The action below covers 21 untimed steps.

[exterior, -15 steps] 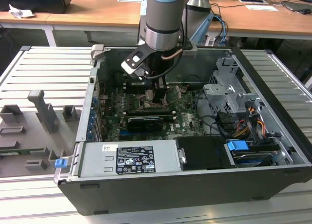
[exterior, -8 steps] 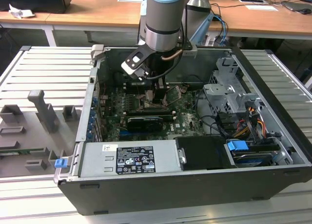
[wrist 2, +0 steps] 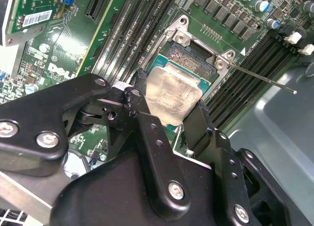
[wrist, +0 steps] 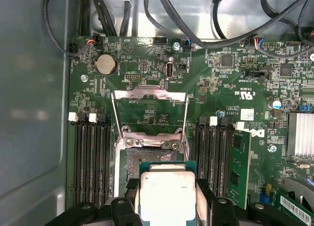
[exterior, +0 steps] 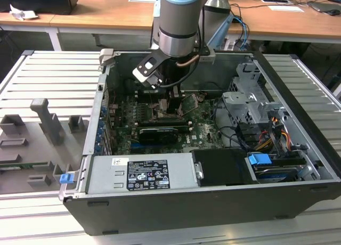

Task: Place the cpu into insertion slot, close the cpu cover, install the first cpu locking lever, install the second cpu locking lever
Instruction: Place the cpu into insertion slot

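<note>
Gripper (wrist 2: pixel 169 102): its 2 black fingers (wrist 2: pixel 142 115) are pinching narrow on opposite edges of the chip, leaving the underside free to meet the socket.
Cpu (wrist 2: pixel 171 94): the silver-topped square is hanging in that pinch and tilting slightly in the second wrist view. It is overlapping the socket's nearest edge. It is looking unseated, though whether its low edge is touching cannot be told.
Insertion slot (wrist: pixel 147 156): the socket is lying open mid-board with its dark centre exposed, ready to take the chip.
Cpu cover (wrist: pixel 149 94): the silver frame is lying swung back from its hinge, beyond the slot's edge farthest from the gripper, so nothing is blocking the way down.
Locking lever (wrist 2: pixel 265 78): 1 thin rod is sticking out past the slot's corner, apparently released so the cover can be standing open.
Memory slots (wrist: pixel 91 162): 2 banks of long black slots are flanking the socket along its 2 sides.
Circuit board (wrist: pixel 235 69): the green board is carrying all of this on the case floor.
Arm (exterior: pixel 178 21): in the exterior view it is reaching down over the far wall of the open computer case (exterior: pixel 298 96).
</note>
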{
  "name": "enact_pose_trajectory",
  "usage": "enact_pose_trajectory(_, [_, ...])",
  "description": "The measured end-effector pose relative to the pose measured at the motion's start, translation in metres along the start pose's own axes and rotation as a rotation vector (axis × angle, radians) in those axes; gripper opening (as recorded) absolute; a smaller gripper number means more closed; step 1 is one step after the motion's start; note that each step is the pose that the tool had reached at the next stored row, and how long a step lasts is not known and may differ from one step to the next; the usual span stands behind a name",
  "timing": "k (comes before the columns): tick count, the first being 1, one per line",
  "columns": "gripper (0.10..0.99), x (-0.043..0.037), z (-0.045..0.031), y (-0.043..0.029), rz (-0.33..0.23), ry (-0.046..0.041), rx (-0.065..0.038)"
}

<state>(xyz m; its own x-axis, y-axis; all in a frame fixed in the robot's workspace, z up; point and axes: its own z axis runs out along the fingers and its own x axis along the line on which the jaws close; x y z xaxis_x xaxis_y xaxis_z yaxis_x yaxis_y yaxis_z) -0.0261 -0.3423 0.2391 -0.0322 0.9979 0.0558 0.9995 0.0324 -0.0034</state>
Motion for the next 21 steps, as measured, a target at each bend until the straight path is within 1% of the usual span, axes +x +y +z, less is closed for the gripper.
enact_pose_trajectory(7, [0.541,-0.0001,0.0025,0.0000,0.000,-0.0001,0.000])
enact_pose_trajectory(11, [0.541,-0.0003,0.0054,0.0000,0.000,0.0000,0.000])
enact_pose_trajectory(13, [0.541,0.0024,0.0088,0.0004,0.000,0.0001,0.000])
enact_pose_trajectory(14, [0.541,0.0023,0.0116,0.0004,0.051,0.0002,-0.003])
enact_pose_trajectory(21, [0.541,0.0019,0.0177,0.0004,0.052,0.0002,-0.003])
